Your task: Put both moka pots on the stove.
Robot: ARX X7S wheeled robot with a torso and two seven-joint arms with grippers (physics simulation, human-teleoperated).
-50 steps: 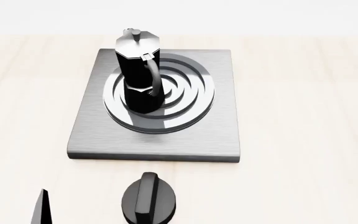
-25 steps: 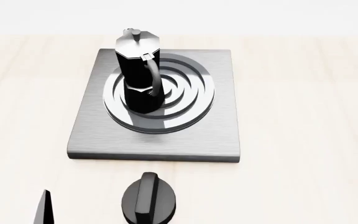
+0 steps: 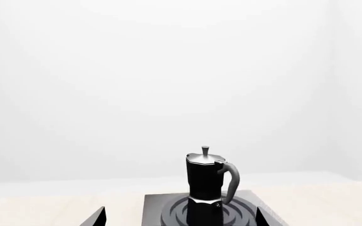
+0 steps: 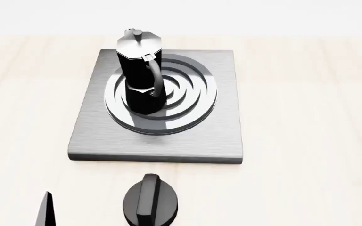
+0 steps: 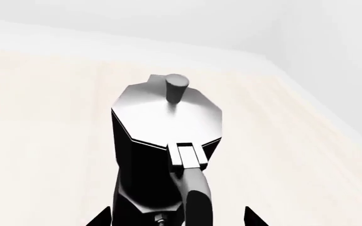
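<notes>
Currently one pot [image 4: 140,70] upright on stove [image 4: 218,136], left of burner centre, handle toward robot. Second pot [image 5: 165,155] close before right end effector [image 5: 176,219], standing on pale surface [image 5: 36,141], fingertips apart either side of handle. Left end effector [image 3: 179,217] open. Knob [image 4: 149,201] on surface near stove.

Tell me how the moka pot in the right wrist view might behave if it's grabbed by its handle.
The moka pot looks rigid, so it shouldn't flex. Its tall body with a narrow waist suggests it could tip if nudged high up. The glossy black facets look slippery, and a grip on the curved handle, off to one side, might let the pot swing or tilt.
</notes>
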